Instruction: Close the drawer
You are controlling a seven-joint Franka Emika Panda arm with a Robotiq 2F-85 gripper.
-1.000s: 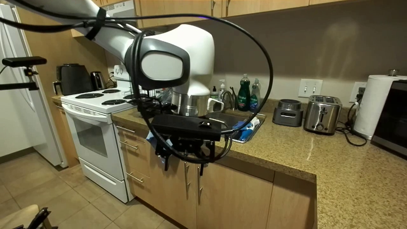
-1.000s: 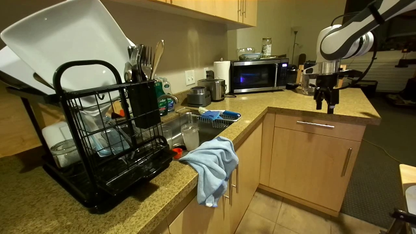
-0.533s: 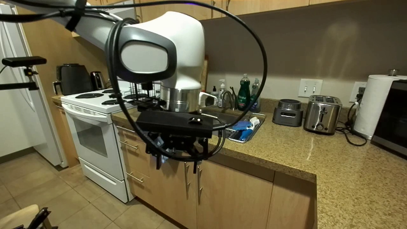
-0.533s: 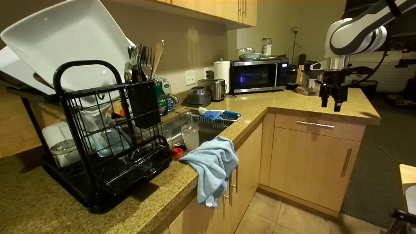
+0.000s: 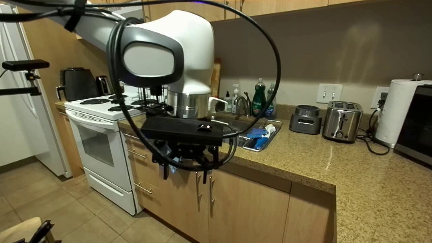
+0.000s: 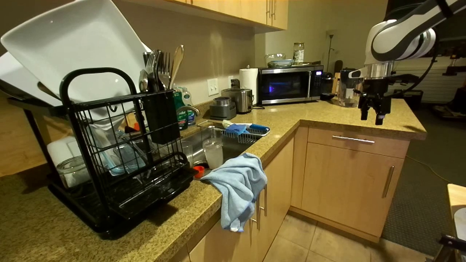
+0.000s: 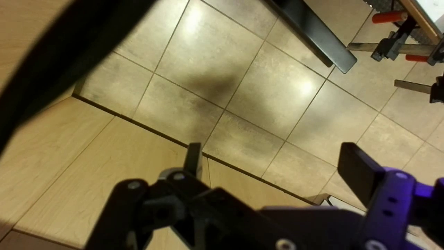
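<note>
Moved over the last second: robot arm [image 6: 404, 38] and end effector [image 6: 372, 118], shifted right and slightly up in an exterior view. End effector released, its fingers [image 7: 359, 170] spread wide in the wrist view, hanging in air. Light-wood drawer [image 6: 356, 145] closed at far right, just under the bench [image 6: 320, 111], front flush above the cabinet door [image 6: 346, 185]. Light-blue towel [image 6: 238, 189] draped over the bench edge beside the sink [image 6: 235, 147].

Beneath the hand [image 7: 272, 152], the beige tiled floor [image 7: 263, 95] is dappled by reflected light [image 7: 306, 87]; higher than the hand, pale wooden cabinets [image 5: 280, 7] are mounted on a grey-brown wall [image 5: 314, 47].
</note>
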